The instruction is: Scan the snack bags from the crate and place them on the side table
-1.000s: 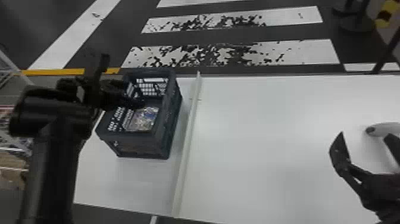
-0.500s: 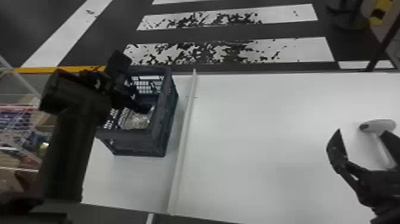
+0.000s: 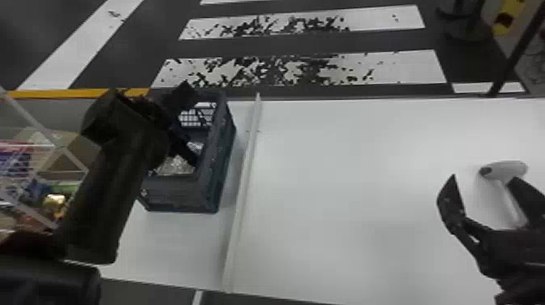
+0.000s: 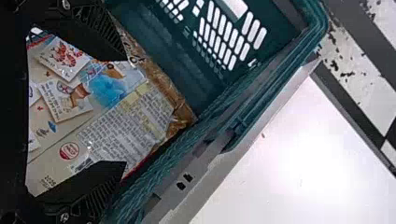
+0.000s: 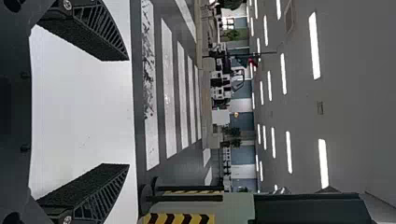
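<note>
Striped floor: dark (image 3: pixel 365 44) with scuffed white bands, beyond my left gripper (image 3: pixel 190 125) and my right gripper (image 3: pixel 484 177).
White tabletop: a broad, smooth surface (image 3: pixel 344 194) below my right gripper, reaching across toward my left one.
Wire rack: thin pale bars (image 3: pixel 73 158) with colourful packs behind them, out to the left of my left gripper.
Left arm: thick and black (image 3: pixel 109 182), coming in from the robot's left and bending over toward the crate.
Crate: dark blue-green with slotted walls (image 3: pixel 219 178), around and below the fingers of my left gripper, its rim close by.
Pale strip: a long, narrow ridge (image 3: pixel 242 190) on the white surface, just to the right of the crate and between my two grippers.
Left gripper: over the inside of the crate, its two flat black fingers (image 4: pixel 100 179) spread wide (image 4: pixel 126 111); I cannot tell whether they touch the bag.
Right gripper: well apart from the crate, above the white tabletop, its fingers (image 5: pixel 93 32) spread wide too.
Snack bag: inside the crate, between the fingers of my left gripper in its wrist view, with a shiny wrapper (image 4: pixel 130 116), small printed pictures and a block of text facing up.
White handheld device: rounded head (image 3: pixel 507 169) and slim handle, seen just beyond and between the fingers of my right gripper.
</note>
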